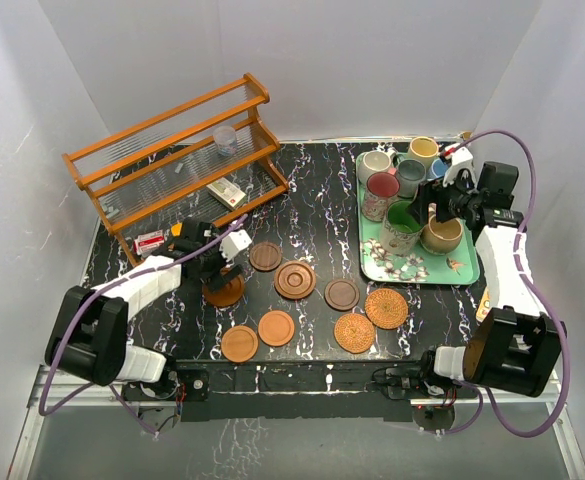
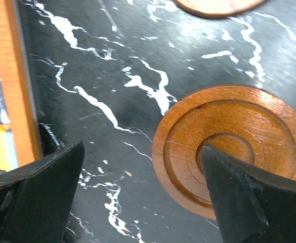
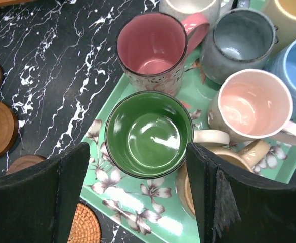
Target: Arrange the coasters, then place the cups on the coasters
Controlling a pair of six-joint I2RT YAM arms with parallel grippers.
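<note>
Eight coasters lie on the black marble table (image 1: 322, 200). One rimmed orange coaster (image 2: 228, 147) (image 1: 224, 292) sits under my left gripper (image 2: 142, 202) (image 1: 222, 268), which is open, one finger over its centre and the other over bare table. Others include a rimmed coaster (image 1: 295, 280) and two wicker coasters (image 1: 386, 308) (image 1: 354, 332). The cups stand on a green floral tray (image 1: 364, 270). My right gripper (image 3: 137, 202) (image 1: 427, 215) hangs open above the green cup (image 3: 148, 134) (image 1: 400, 230), touching nothing. A tan cup (image 1: 442, 235) stands beside it.
A wooden rack (image 1: 172, 150) at the back left holds a clear plastic cup (image 1: 225, 140) and small boxes (image 1: 227, 192). Its orange rail (image 2: 16, 81) is close to my left fingers. Maroon (image 3: 150, 50), grey-blue (image 3: 244, 40) and pink (image 3: 251, 104) cups crowd the tray.
</note>
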